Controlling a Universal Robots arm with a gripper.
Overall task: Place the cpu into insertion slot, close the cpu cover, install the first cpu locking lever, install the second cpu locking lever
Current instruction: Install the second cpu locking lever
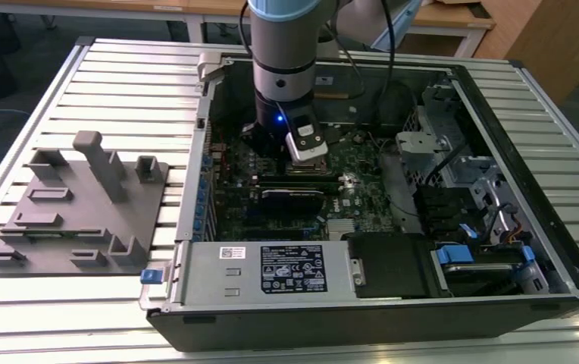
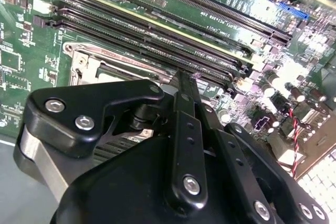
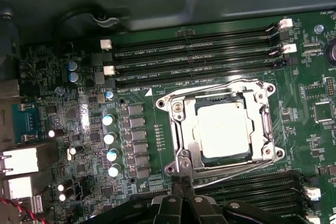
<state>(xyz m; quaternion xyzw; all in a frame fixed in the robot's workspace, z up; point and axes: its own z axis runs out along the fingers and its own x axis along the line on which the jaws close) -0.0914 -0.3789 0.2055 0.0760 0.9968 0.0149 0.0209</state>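
A black, open-sided computer case [image 1: 370, 326] is lying on a slatted metal table [image 1: 26, 318], with a grey moulded parts fixture [image 1: 77, 212] sitting to the exterior view's left of it. The grey-and-blue robot arm [image 1: 284, 45] is reaching down into the case, over the green motherboard [image 3: 304, 129].

In the first wrist view, the small silver-rimmed square insertion slot [image 3: 181, 161] is sitting between banks of long black memory slots [image 3: 199, 51]. The thin silver frame-shaped cpu cover [image 3: 268, 124] is lying flat over it. The flat square cpu with its dull metal top [image 3: 223, 129] is showing through the cover's window, seated in the slot.

The black gripper [image 3: 181, 181] is hovering just beside the slot's near edge, fingertips pressed together and pinching nothing, close to a thin wire locking lever [image 3: 231, 170].

Placing and covering look done, so the lever step appears to be in hand. I cannot tell whether either lever is latched. That work is calling for a firm, steady push along the wire.
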